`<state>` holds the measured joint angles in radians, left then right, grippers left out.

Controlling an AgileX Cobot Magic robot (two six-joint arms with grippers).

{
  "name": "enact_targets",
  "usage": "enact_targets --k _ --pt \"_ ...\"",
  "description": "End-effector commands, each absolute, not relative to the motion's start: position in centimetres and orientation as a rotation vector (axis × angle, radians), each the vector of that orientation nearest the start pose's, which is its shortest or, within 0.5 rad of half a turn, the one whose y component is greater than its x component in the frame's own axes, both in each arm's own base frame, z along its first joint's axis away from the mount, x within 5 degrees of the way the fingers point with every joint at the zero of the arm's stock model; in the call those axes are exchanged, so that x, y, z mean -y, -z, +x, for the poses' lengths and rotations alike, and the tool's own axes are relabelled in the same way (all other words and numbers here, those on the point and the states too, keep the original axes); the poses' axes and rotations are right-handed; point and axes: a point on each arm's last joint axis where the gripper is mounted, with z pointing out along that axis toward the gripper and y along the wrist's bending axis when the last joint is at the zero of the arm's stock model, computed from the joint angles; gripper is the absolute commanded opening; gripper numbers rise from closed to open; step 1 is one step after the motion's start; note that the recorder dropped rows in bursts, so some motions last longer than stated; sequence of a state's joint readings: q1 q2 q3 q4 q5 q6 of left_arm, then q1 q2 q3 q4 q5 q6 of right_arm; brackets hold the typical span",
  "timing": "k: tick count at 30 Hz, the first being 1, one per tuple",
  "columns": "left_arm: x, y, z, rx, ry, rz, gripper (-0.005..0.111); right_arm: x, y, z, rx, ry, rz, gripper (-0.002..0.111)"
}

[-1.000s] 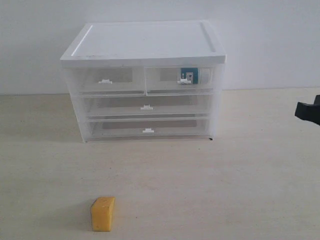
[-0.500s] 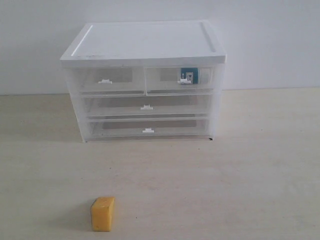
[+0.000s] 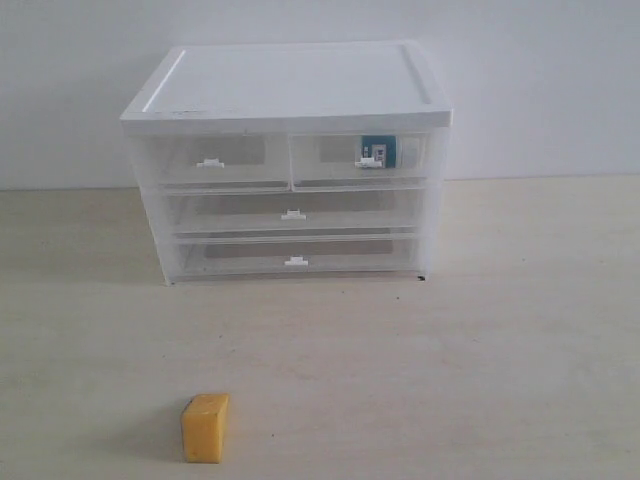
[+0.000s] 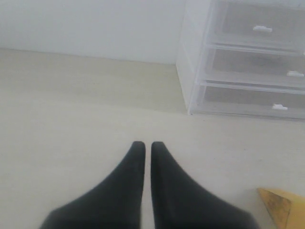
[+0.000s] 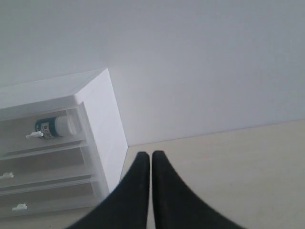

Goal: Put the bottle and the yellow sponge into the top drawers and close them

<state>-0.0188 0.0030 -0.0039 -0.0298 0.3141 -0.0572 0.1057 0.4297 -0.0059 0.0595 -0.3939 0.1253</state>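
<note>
The bottle (image 3: pixel 385 151) with its teal label lies on its side inside the closed top right drawer (image 3: pixel 330 158); the right wrist view shows it too (image 5: pixel 55 127). The top left drawer (image 3: pixel 210 160) is closed and holds nothing I can see. The yellow sponge (image 3: pixel 205 427) stands on the table well in front of the cabinet, and a corner of it (image 4: pixel 283 210) shows beside my left gripper (image 4: pixel 144 144), which is shut and holds nothing. My right gripper (image 5: pixel 151 154) is shut and holds nothing, off to the right of the cabinet. Neither gripper appears in the exterior view.
The white-topped cabinet (image 3: pixel 290 85) stands against the back wall, with two full-width drawers (image 3: pixel 293 214) closed below the top pair. Pale tabletop spreads to both sides and in front.
A little earlier the right gripper's black tip showed at the right edge of the exterior view; it has since drawn out of that view. Cabinet, bottle and sponge have not moved.
</note>
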Motion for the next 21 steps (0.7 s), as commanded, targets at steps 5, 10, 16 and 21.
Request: enact_targets --k 5,10,16,21 --pt "0.2 -20.4 5.6 -1.589 0.066 -0.026 0.004 -0.6 -21.9 7.3 -1.485 -0.237 0.086 0.0" --pt "0.1 -22.6 5.4 -1.333 0.26 -0.186 0.004 -0.6 -21.7 6.7 -1.482 -0.249 0.09 0.0" --pt "0.0 -24.4 4.8 -1.104 0.491 -0.302 0.004 -0.6 -21.7 6.6 -1.488 -0.253 0.094 0.0" --pt "-0.1 -25.7 4.1 -0.959 0.544 -0.29 0.004 -0.6 -21.5 6.6 -1.507 -0.262 0.104 0.0"
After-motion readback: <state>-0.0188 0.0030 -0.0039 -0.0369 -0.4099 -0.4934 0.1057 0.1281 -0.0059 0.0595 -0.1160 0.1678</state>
